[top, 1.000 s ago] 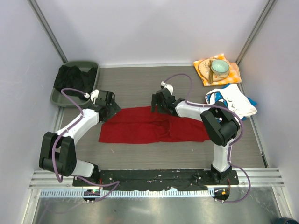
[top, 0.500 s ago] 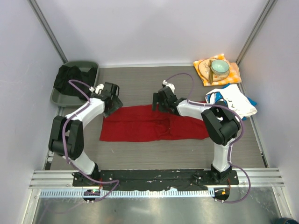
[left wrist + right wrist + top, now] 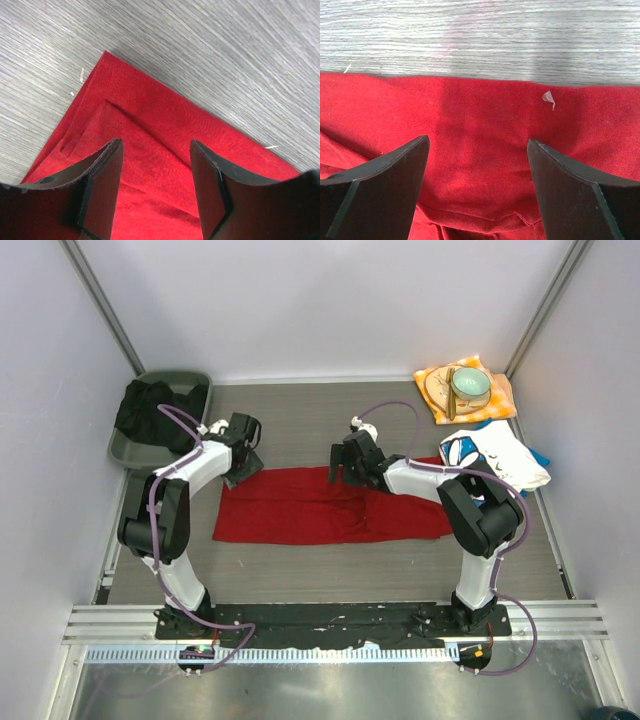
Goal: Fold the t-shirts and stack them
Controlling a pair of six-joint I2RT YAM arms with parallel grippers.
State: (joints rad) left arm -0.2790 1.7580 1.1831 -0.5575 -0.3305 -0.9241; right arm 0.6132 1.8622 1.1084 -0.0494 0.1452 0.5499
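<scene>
The red t-shirt (image 3: 320,508) lies flat as a long folded strip across the middle of the table. My left gripper (image 3: 243,472) is part open over its far left corner, jaws above the red cloth (image 3: 155,165) with nothing held. My right gripper (image 3: 340,472) is open over the shirt's far edge near the middle, the red cloth (image 3: 480,150) between its fingers. The white daisy-print t-shirt (image 3: 495,458) lies crumpled at the right, with blue cloth at its edge.
A grey bin (image 3: 180,380) with dark cloth stands at the far left. An orange-yellow cloth (image 3: 500,400) with a plate and a green bowl (image 3: 468,385) lies at the far right corner. Walls close in on both sides.
My left arm has swung in and down, bringing its gripper to the shirt's far left corner. The right gripper has barely moved at the far edge. The shirt lies about as flat as before.
</scene>
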